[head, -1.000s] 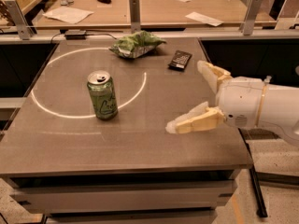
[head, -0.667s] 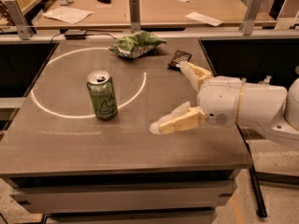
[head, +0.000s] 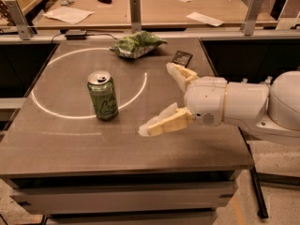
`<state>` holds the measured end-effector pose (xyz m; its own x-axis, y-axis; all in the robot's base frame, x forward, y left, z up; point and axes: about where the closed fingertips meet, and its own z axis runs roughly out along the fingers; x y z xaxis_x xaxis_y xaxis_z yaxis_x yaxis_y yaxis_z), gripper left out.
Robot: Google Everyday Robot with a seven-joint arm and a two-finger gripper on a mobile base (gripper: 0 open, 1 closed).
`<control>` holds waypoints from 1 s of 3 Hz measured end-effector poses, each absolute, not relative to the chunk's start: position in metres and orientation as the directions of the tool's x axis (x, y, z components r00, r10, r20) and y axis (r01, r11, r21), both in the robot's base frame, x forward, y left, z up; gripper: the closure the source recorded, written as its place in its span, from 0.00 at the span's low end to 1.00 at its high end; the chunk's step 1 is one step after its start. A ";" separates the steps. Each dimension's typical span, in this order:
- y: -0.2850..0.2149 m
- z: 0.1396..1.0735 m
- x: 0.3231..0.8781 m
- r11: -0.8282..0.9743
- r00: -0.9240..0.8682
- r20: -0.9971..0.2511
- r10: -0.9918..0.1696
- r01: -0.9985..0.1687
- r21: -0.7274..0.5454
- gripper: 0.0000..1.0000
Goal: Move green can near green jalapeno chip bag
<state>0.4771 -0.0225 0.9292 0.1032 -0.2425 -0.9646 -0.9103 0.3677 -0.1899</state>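
Note:
The green can point(head: 103, 96) stands upright on the grey table, left of centre, with its silver top and pale script showing. The green jalapeno chip bag point(head: 136, 44) lies wrinkled at the far edge of the table, well behind the can. My gripper point(head: 157, 97) reaches in from the right on a white arm. Its two tan fingers are spread wide and hold nothing. It is to the right of the can, a short gap away, with the near fingertip point(head: 149, 128) low over the table.
A flat black rectangular packet point(head: 182, 58) lies right of the chip bag, behind my gripper. A bright ring of light curves across the table point(head: 70, 144). A wooden bench with papers point(head: 68, 14) and metal posts stands behind the table.
My gripper has moved left across the table toward the can, fingers still spread. The can and the chip bag have not moved.

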 end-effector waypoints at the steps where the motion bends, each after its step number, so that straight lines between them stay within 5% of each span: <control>1: -0.018 0.930 0.477 0.386 0.074 -0.970 -0.232 -0.908 -0.162 0.00; 3: 0.019 0.915 0.489 0.511 -0.007 -0.987 -0.163 -0.856 -0.078 0.00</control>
<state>0.4892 0.0187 0.9150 -0.0073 -0.1633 -0.9866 -0.8559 0.5112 -0.0783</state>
